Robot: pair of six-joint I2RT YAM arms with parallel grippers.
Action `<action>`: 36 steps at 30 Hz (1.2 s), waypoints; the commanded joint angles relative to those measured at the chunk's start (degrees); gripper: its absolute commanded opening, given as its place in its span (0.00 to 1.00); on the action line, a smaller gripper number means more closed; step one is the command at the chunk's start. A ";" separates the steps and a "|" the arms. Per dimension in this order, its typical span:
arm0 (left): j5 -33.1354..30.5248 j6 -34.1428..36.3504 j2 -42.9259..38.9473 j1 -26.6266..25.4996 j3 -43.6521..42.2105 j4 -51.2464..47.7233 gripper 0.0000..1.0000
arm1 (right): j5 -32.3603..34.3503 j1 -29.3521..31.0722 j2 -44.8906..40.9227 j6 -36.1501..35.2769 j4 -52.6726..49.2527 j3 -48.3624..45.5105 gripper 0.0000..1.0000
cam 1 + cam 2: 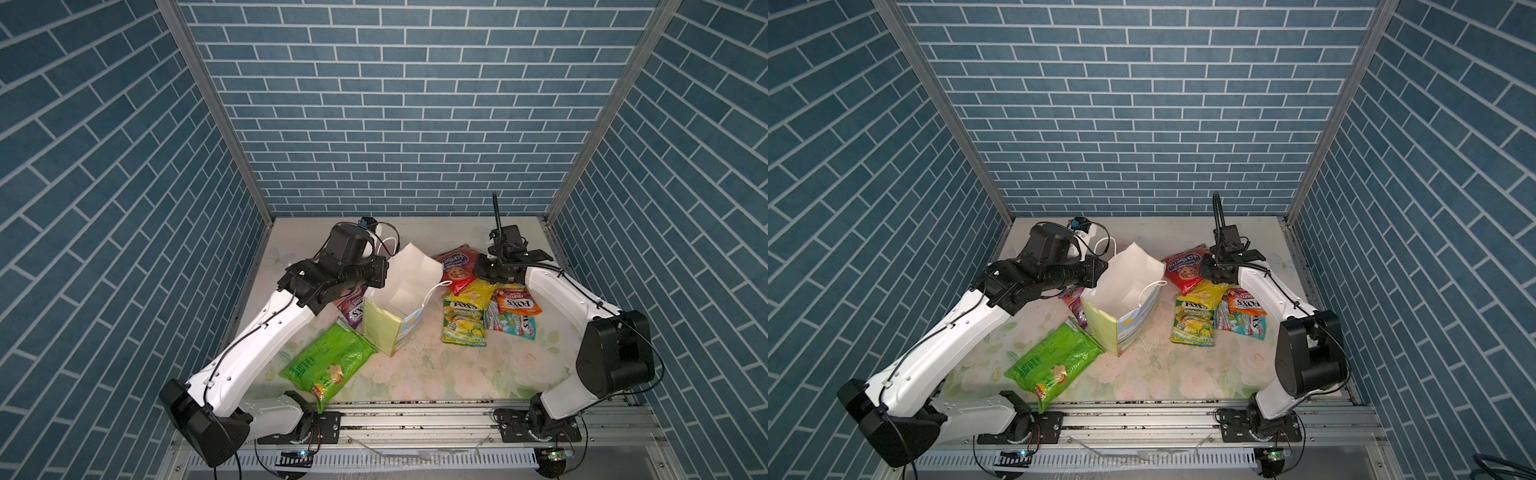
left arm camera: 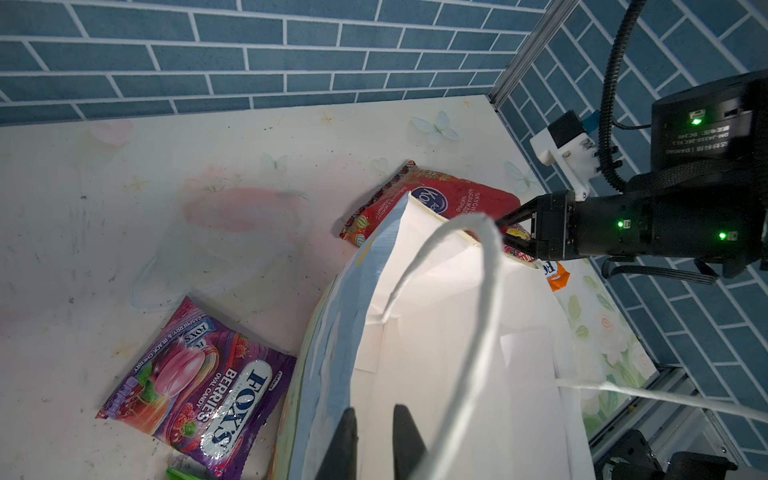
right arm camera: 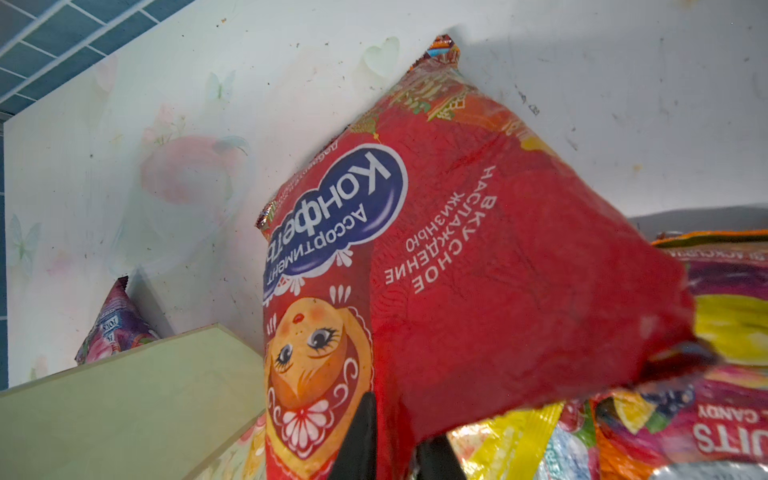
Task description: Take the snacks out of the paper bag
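Mid-table, paper bag (image 1: 380, 328) stands mouth-up; left end effector (image 2: 376, 409), right end effector (image 3: 399, 419) slightly parted.

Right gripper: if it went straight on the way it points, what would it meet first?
Probably the red cookie pack, directly ahead of the right gripper; depth is unclear.

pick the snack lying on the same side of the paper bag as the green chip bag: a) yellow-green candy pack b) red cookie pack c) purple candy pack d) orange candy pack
c: in both top views the purple candy pack lies to the left of the paper bag, just behind the green chip bag.
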 commanded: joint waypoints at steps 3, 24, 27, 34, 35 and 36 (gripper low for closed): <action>-0.77 1.52 -1.12 2.17 0.35 0.03 0.19 | 3.79 -0.18 -3.50 -0.22 -2.78 1.16 0.29; -7.88 7.88 -8.84 9.39 -0.98 -4.72 0.30 | 8.02 -0.78 -13.06 -0.68 -1.46 -1.02 0.36; -11.51 9.92 -9.88 10.09 -1.58 -6.10 0.37 | 12.65 -0.86 -16.41 -1.80 -3.96 -2.30 0.43; -19.20 13.02 -13.84 11.65 -8.00 -3.16 0.65 | 21.85 -1.14 -27.16 -5.12 -7.08 -9.87 0.56; -21.07 13.34 -14.34 11.80 -9.26 -2.45 0.69 | 22.43 -1.29 -28.73 -5.22 -7.34 -11.15 0.56; -23.41 13.13 -14.78 11.97 -10.57 -1.88 0.74 | 23.04 -1.39 -30.33 -5.07 -7.79 -12.21 0.57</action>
